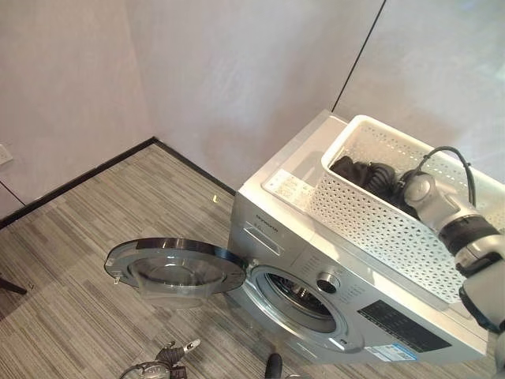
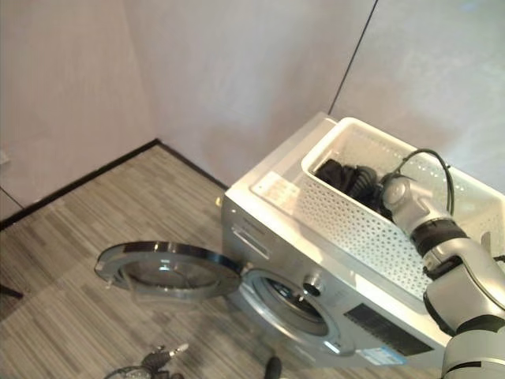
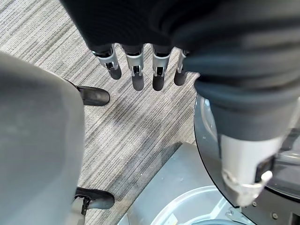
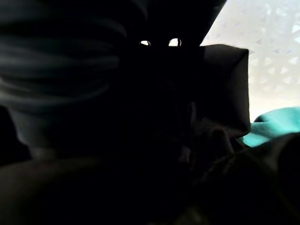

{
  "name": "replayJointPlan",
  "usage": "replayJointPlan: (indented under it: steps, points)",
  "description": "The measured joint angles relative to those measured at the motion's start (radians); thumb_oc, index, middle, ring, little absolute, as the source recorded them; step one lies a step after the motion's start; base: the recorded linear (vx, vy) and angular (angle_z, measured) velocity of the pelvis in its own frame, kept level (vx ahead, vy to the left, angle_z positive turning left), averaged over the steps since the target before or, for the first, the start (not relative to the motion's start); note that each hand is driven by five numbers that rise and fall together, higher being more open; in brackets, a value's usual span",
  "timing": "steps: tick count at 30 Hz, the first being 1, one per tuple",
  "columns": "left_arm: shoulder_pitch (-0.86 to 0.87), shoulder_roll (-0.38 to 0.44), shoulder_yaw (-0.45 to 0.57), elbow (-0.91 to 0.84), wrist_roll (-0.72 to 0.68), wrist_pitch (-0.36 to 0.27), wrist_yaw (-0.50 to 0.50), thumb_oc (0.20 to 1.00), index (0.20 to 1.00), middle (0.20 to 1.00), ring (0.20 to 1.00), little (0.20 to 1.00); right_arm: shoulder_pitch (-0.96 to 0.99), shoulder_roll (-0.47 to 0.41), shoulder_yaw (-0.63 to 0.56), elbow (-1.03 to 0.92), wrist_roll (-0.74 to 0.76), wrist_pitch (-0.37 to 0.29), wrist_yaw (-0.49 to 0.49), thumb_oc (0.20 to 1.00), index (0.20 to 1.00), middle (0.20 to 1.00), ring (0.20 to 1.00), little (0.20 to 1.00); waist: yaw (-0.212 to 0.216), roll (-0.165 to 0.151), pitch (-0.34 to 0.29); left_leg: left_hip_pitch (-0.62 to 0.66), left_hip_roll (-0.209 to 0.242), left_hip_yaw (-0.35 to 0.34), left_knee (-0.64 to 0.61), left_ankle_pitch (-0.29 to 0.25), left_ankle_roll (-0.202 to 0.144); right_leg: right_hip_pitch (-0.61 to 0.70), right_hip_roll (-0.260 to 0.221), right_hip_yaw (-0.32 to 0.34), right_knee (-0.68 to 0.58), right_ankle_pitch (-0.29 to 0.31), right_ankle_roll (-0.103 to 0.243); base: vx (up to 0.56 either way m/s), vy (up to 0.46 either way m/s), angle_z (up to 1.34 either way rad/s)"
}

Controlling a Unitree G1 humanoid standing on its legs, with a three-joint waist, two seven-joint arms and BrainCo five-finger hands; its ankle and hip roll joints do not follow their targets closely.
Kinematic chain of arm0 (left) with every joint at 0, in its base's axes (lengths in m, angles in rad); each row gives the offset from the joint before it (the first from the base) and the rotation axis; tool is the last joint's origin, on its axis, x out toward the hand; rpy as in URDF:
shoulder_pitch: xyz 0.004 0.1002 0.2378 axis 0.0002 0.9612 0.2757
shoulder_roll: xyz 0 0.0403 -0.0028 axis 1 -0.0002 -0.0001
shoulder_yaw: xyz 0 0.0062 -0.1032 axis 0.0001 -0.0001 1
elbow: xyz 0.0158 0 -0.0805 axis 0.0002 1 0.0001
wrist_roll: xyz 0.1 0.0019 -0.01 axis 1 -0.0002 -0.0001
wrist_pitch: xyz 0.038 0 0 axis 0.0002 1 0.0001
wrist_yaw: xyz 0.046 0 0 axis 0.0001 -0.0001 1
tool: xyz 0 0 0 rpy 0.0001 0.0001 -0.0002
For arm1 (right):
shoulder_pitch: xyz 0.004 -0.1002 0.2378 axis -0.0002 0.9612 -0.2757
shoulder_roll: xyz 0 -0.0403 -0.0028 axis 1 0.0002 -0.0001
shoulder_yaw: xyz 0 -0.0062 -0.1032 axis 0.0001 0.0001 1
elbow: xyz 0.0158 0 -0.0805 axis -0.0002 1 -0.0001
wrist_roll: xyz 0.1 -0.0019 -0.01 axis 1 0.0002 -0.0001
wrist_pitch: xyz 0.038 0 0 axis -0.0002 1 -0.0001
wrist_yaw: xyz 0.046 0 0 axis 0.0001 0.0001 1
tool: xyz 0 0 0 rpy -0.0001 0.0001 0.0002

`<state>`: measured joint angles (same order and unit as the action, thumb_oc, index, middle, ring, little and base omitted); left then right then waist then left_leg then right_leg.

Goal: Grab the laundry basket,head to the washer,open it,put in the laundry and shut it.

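Laundry: dark clothes [image 1: 364, 175] lie in the white perforated basket [image 1: 371, 217], right of centre in the head views, with a teal piece [image 4: 274, 126] at the right edge of the right wrist view.
Basket place: we see it resting on top of the silver washer [image 1: 296, 237], not on the floor.
Washer door: the round glass door [image 1: 175, 271] is swung wide open at lower left, and the drum mouth [image 1: 298, 298] is free.
Handling: we judge the clothes soft, limp and light; they will sag and trail, so a bunched handful from the middle of the pile should carry best.
Basket handling: stiff plastic, likely light, and it could slide on the smooth washer top.
Right hand: our right hand [image 2: 355, 180] reaches down into the basket among the dark clothes; its fingers are buried there, so we cannot tell whether they grasp anything.
Left hand: our left hand [image 3: 140, 70] hangs over the striped carpet [image 1: 95, 229] beside the door, fingers relaxed and holding nothing.
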<state>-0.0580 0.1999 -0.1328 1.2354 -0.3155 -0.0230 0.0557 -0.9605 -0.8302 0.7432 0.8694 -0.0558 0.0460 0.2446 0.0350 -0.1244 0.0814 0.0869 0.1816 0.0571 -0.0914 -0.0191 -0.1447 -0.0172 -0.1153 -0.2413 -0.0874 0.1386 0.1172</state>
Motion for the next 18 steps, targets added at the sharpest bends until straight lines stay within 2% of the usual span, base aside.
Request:
replayJointPlan:
  steps: [1,2,3,4,13,18]
  points:
    - [-0.001,0.0,-0.001,0.0,0.0,0.001,0.0,1.0,1.0,1.0,1.0,1.0,0.0,0.005,-0.021,0.023,-0.002,0.0,0.0,1.0,1.0,1.0,1.0,1.0,0.0,0.002,0.001,-0.001,0.0,-0.001,0.0,0.0,0.0,0.0,-0.003,-0.002,0.0,0.0,0.0,0.01,0.015,0.03]
    - [-0.001,0.0,-0.001,0.0,0.0,0.002,0.0,1.0,1.0,1.0,1.0,1.0,0.0,0.006,-0.026,0.033,-0.004,0.001,0.0,0.909,0.909,0.909,0.909,0.909,0.001,0.003,0.002,-0.001,-0.001,-0.003,0.0,0.0,0.0,0.0,-0.005,-0.003,0.0,0.0,0.0,0.01,0.017,0.05]
    - [-0.001,0.0,-0.002,0.0,0.0,0.003,0.0,1.0,1.0,1.0,1.0,1.0,-0.003,0.006,-0.031,0.041,-0.008,0.001,0.0,0.573,0.573,0.573,0.573,0.573,0.001,0.004,0.003,-0.002,-0.002,-0.005,0.0,0.0,0.0,0.001,-0.005,-0.006,0.0,-0.001,0.0,0.01,0.012,0.05]
    - [-0.001,0.0,-0.002,0.0,0.0,0.003,0.0,1.0,1.0,1.0,1.0,1.0,-0.004,0.006,-0.038,0.044,-0.008,0.002,0.0,0.2,0.2,0.2,0.2,0.2,0.001,0.006,0.004,-0.002,-0.002,-0.007,0.0,0.0,0.0,0.001,-0.005,-0.008,0.0,-0.001,0.0,0.01,0.018,0.05]
    - [-0.009,-0.008,-0.006,0.003,0.002,0.006,0.0,1.0,1.0,1.0,1.0,1.0,-0.021,0.005,-0.067,0.058,-0.015,0.011,-0.005,0.2,0.2,0.2,0.2,0.2,0.0,0.021,0.007,-0.001,-0.006,-0.014,0.002,0.001,0.0,0.003,-0.007,-0.012,0.0,-0.001,0.0,0.01,0.009,0.02]
    - [-0.004,-0.01,-0.005,0.006,0.004,0.006,0.001,1.0,1.0,1.0,1.0,1.0,-0.037,-0.025,-0.168,0.05,0.106,0.015,-0.062,0.2,0.2,0.2,0.2,0.2,-0.001,0.044,-0.005,0.001,-0.007,-0.015,0.002,0.001,0.0,0.005,-0.009,-0.012,0.0,-0.001,-0.001,0.0,0.006,0.0]
